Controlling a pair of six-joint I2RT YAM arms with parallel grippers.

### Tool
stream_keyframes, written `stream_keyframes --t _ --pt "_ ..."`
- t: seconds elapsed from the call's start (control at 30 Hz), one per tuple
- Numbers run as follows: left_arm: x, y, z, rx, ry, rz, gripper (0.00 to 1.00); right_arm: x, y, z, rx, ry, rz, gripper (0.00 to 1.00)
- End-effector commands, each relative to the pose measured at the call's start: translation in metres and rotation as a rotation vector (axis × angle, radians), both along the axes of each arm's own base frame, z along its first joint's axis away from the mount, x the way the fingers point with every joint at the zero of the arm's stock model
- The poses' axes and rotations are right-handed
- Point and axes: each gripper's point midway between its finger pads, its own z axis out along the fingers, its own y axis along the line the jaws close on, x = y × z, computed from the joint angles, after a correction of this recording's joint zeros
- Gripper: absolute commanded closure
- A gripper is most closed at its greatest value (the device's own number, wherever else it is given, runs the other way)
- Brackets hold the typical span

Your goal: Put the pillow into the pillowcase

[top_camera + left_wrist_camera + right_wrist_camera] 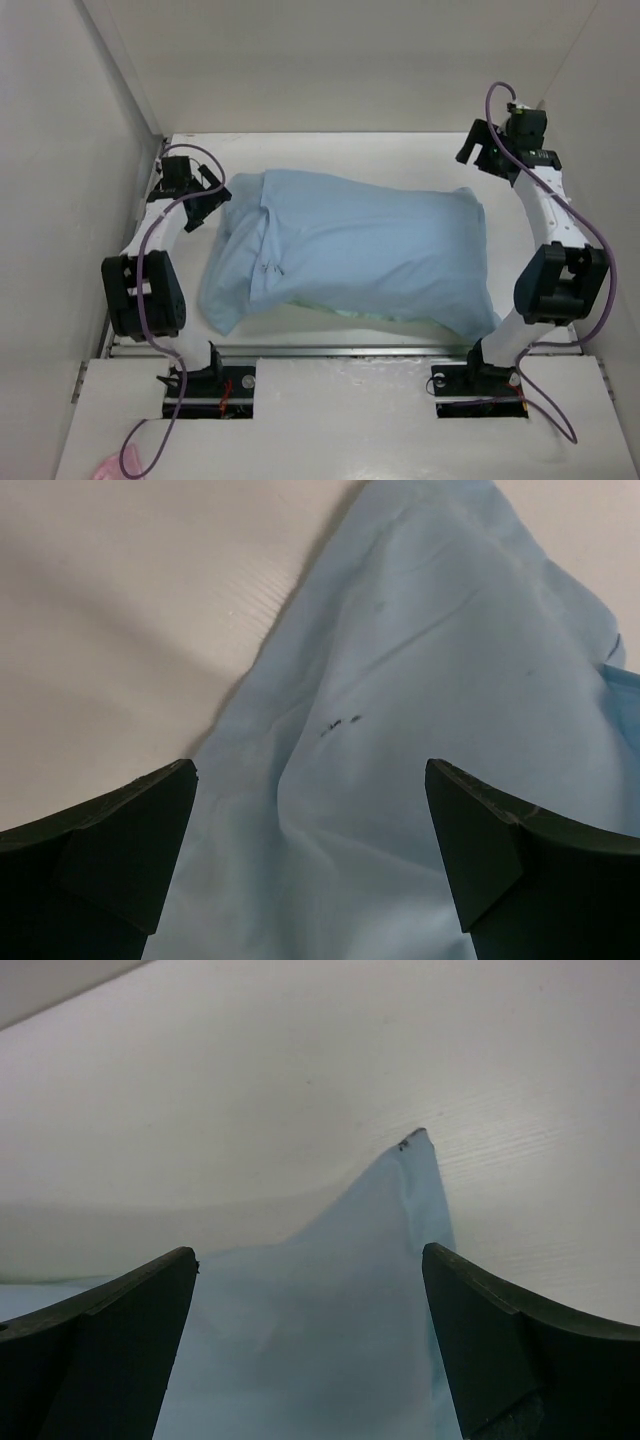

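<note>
Pillowcase (plump, wrinkled) lies between left hand and right hand.

white table, plump light blue pillowcase across its middle

The right gripper is seen with its dark fingers spread wide and nothing clamped between them. Below them, the light blue pillowcase is spread on the white table, its pointed corner marked by a small dark speck.

The left arm and right arm share white links, black joint housings, looping purple cables and dark wedge fingers.
</note>
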Motion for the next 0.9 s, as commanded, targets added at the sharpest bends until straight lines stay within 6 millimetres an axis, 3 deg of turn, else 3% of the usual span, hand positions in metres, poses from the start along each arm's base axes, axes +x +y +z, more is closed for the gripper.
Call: stream_keyframes --t 0.0,0.03,0.1,0.17,0.2,0.27,0.33,0.37,0.43,0.47,0.53,0.57,0.6,0.63,0.7,0.73,0.77,0.8,0.83,0.87 --pt "0.028 -0.03 0.007 -0.144 -0.107 -0.176 0.01 0.0 -0.019 -0.032 -0.01 0.074 -0.072 0.0" --pt "0.039 -0.036 -0.005 -0.184 -0.115 -0.198 0.01 0.001 -0.021 -0.039 0.004 0.089 -0.079 0.0" --pt "0.054 -0.06 0.002 -0.264 -0.154 -0.29 0.01 0.004 -0.019 -0.058 0.018 0.131 -0.067 0.0" --pt "0.065 -0.086 -0.011 -0.293 -0.14 -0.358 0.01 0.007 -0.012 -0.074 0.048 0.164 -0.035 0.0" --pt "0.074 -0.098 -0.004 -0.308 -0.157 -0.397 0.01 0.007 -0.008 -0.078 0.07 0.174 -0.025 0.0" --pt "0.079 -0.127 -0.02 -0.342 -0.128 -0.479 0.01 0.009 0.003 -0.079 0.112 0.17 0.026 0.0" --pt "0.079 -0.15 -0.023 -0.38 -0.124 -0.545 0.01 0.005 0.011 -0.094 0.151 0.19 0.053 0.01" --pt "0.08 -0.163 -0.028 -0.395 -0.12 -0.579 0.2 0.002 0.016 -0.098 0.172 0.202 0.073 0.03" --pt "0.076 -0.18 -0.021 -0.453 -0.159 -0.665 0.81 -0.007 0.03 -0.11 0.228 0.226 0.128 0.11" --pt "0.076 -0.183 -0.023 -0.474 -0.158 -0.666 1.0 -0.011 0.034 -0.109 0.235 0.224 0.152 0.31" --pt "0.077 -0.184 -0.015 -0.472 -0.192 -0.681 1.0 -0.014 0.038 -0.111 0.252 0.233 0.168 0.63" --pt "0.078 -0.183 -0.011 -0.463 -0.201 -0.676 1.0 -0.014 0.038 -0.106 0.249 0.221 0.169 0.88" --pt "0.083 -0.182 0.004 -0.439 -0.241 -0.686 1.0 -0.012 0.037 -0.103 0.238 0.21 0.178 1.0" --pt "0.083 -0.18 0.01 -0.425 -0.243 -0.684 1.0 -0.009 0.039 -0.092 0.235 0.182 0.2 1.0" --pt "0.091 -0.179 0.043 -0.384 -0.326 -0.704 1.0 -0.004 0.039 -0.074 0.208 0.127 0.23 1.0" --pt "0.089 -0.178 0.05 -0.376 -0.322 -0.71 1.0 -0.003 0.028 -0.066 0.156 0.119 0.189 1.0" --pt "0.095 -0.174 0.062 -0.339 -0.349 -0.693 1.0 -0.004 0.019 -0.05 0.12 0.118 0.148 0.93" --pt "0.095 -0.171 0.068 -0.318 -0.359 -0.685 1.0 -0.005 0.009 -0.041 0.068 0.114 0.116 0.52" --pt "0.096 -0.159 0.086 -0.294 -0.398 -0.66 1.0 -0.006 0.001 -0.032 0.036 0.109 0.078 0.43" --pt "0.094 -0.15 0.088 -0.285 -0.403 -0.64 1.0 -0.007 -0.015 -0.018 -0.033 0.092 0.01 0.39"
